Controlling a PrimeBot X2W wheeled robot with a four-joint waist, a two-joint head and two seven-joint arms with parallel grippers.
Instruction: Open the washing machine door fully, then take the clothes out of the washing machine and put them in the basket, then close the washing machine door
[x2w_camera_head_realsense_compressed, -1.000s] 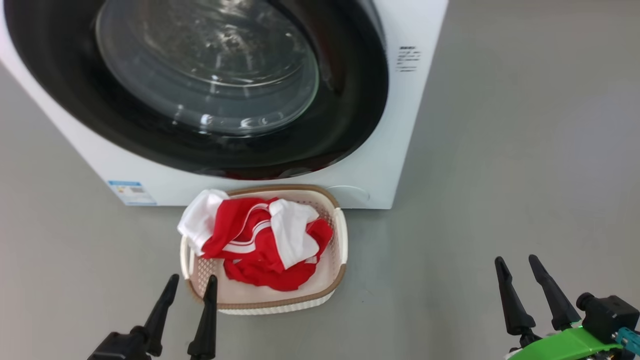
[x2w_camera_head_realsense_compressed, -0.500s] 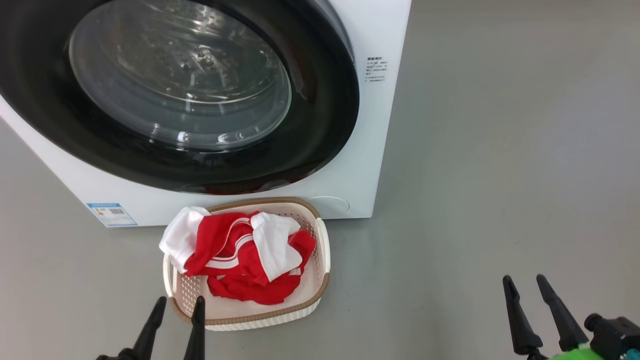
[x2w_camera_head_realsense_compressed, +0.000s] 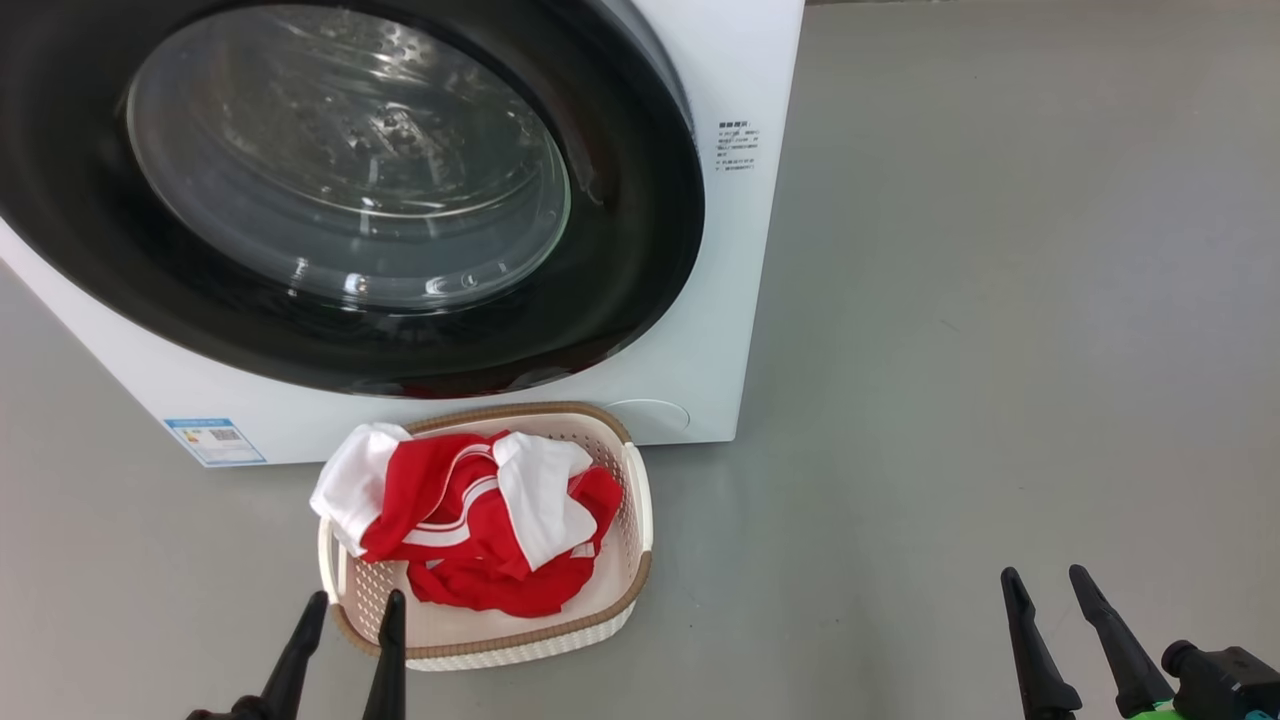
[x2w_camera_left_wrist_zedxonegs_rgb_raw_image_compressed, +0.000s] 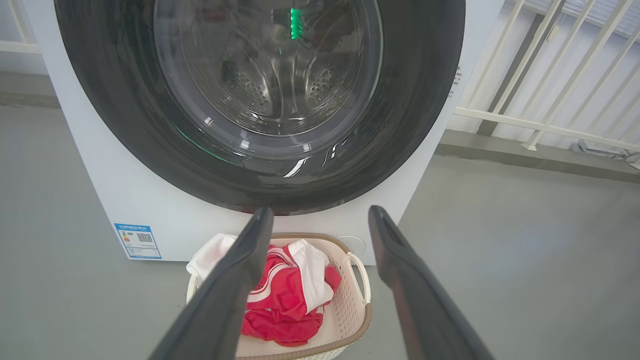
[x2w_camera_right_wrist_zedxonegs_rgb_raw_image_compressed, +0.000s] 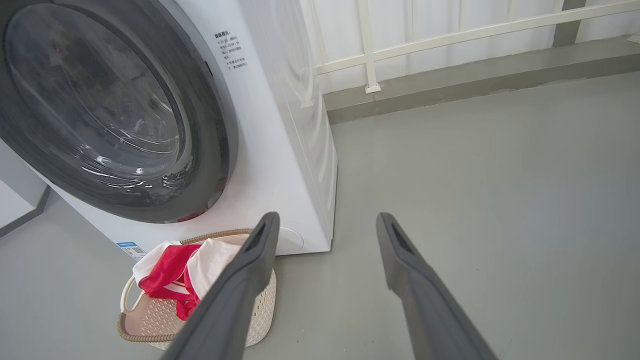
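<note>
At the far left, a small blue label (x2w_camera_head_realsense_compressed: 215, 442) sat low on the front of the washing machine (x2w_camera_head_realsense_compressed: 735, 300). The round door (x2w_camera_head_realsense_compressed: 620, 250) lay flat against that front, and the steel drum (x2w_camera_left_wrist_zedxonegs_rgb_raw_image_compressed: 280, 85) showed through its glass. Just below the door's lower edge, the basket (x2w_camera_head_realsense_compressed: 628, 500) stood on the grey floor (x2w_camera_head_realsense_compressed: 950, 400), close to the machine. The red and white clothes (x2w_camera_head_realsense_compressed: 470, 530) lay inside it in a loose heap, and one white part hung over the left rim of the basket.

The left tool (x2w_camera_head_realsense_compressed: 357, 600) rose from the bottom edge of the head view with its tips just at the near rim of the basket. Its two fingers stood wide apart and had hold of nothing. In the left wrist view they pointed toward the basket and the door.

The right tool (x2w_camera_head_realsense_compressed: 1043, 578) was well apart from the basket, at the lower right, above bare floor. Its fingers were also spread wide, with nothing between them, and pointed up the head view.
</note>
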